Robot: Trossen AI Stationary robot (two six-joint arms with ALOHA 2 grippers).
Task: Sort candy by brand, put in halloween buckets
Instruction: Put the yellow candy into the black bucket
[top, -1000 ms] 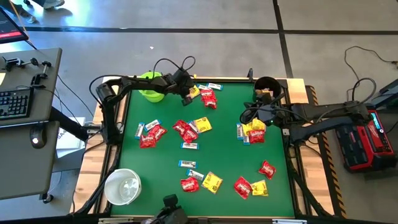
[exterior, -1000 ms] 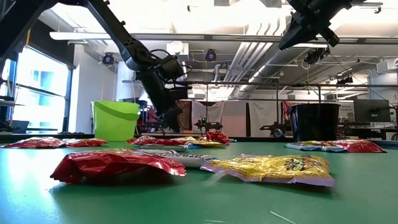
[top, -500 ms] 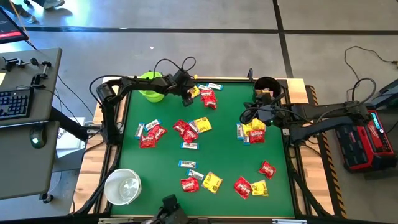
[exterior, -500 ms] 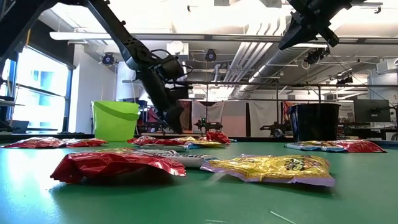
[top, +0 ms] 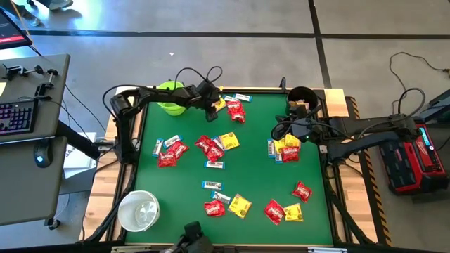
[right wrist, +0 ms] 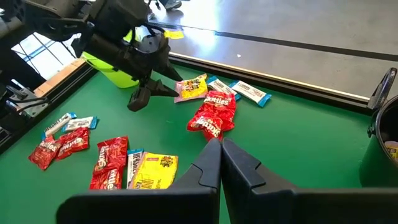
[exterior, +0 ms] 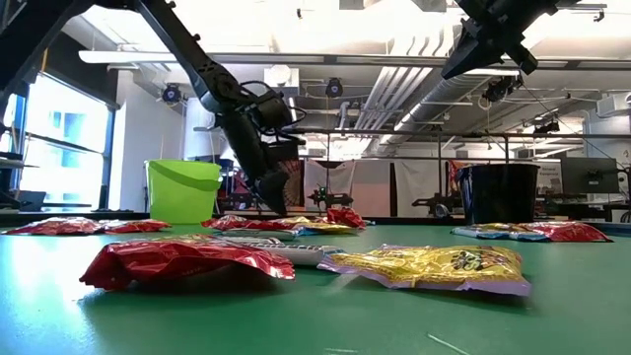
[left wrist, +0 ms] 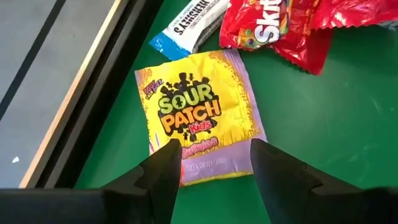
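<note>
My left gripper (left wrist: 214, 155) (top: 211, 109) hangs open just over a yellow Sour Patch packet (left wrist: 198, 115) (top: 219, 104), which lies flat on the green mat near the far edge. Its two fingers stand over the packet's near end, slanting down, and touch nothing that I can see. The lime green bucket (top: 169, 96) (exterior: 182, 189) stands close behind the gripper at the far left. Red packets (left wrist: 273, 25) and a white-and-blue bar (left wrist: 186, 28) lie beside the yellow packet. My right gripper (right wrist: 219, 146) (top: 281, 132) is shut and held high near the black bucket (top: 301, 97).
A white bucket (top: 138, 210) stands at the near left corner. Red, yellow and white-and-blue candy lies in clusters across the mat (top: 253, 176): centre left, near the right arm, and along the near edge. The table's wooden rim (left wrist: 68, 118) runs just beyond the yellow packet.
My left gripper has opened over the yellow packet without shifting from its place. The packet lies where it lay before.
</note>
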